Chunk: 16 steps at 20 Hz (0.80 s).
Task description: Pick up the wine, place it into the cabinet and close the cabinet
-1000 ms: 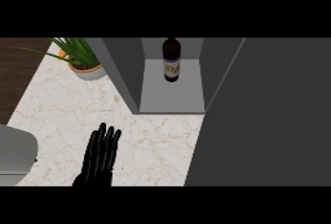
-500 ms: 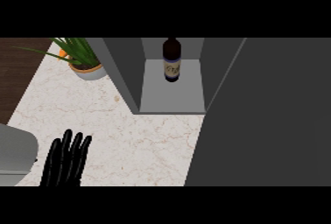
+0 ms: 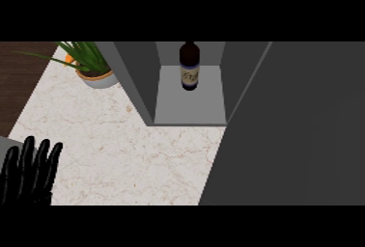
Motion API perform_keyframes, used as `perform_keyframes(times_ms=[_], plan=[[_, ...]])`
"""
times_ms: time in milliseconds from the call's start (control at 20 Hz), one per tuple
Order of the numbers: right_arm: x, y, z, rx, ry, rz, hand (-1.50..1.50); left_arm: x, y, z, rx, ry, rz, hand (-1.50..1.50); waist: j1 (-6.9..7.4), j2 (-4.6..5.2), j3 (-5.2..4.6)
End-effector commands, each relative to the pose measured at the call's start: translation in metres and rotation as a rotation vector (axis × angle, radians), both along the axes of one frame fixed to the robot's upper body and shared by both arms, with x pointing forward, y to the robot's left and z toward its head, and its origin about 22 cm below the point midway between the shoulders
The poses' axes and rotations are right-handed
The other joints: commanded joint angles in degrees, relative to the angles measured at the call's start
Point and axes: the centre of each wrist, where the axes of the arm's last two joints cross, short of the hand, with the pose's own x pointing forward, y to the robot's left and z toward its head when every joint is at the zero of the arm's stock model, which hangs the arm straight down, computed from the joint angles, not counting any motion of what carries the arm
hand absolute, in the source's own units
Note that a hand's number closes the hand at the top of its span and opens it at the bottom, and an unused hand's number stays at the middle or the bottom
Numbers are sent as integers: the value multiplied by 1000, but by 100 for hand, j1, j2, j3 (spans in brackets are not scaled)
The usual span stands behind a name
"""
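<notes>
A wide dark grey panel point(image 3: 292, 125), most likely the cabinet's open door, is filling the right side of the head view from top to bottom, its left edge slanting down across the counter. The pale marble counter point(image 3: 128, 159) is lying bare between that edge and the view's left side, giving open room across its middle; a strip of dark wood point(image 3: 18, 82) is bordering it at upper left. The cabinet point(image 3: 189, 108) is standing open at top centre, its grey shelf showing between two side walls and its front lip meeting the counter. The left hand point(image 3: 28, 176) is showing at the lower left corner, fingers straight and pointing up, holding nothing, well apart from the cabinet. A potted plant point(image 3: 92, 70) is sitting just beside the cabinet's left wall. The wine point(image 3: 189, 67) is standing upright toward the back of the shelf, inside the cabinet.
</notes>
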Motion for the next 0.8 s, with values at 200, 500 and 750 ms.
perform_keyframes(times_ms=[200, 500, 750], plan=[[-38, 28, 15, 48, -35, 143, 150, 1, 52, 23, 20, -2, 23, -150, 4, -29, -8], [-40, 53, 11, 70, -31, 155, 150, 14, 72, 29, 37, 9, 22, -150, -30, -25, -15], [-41, 70, 9, 82, -69, 119, 150, 5, 79, 10, 31, 26, 4, -150, -7, -31, -17]])
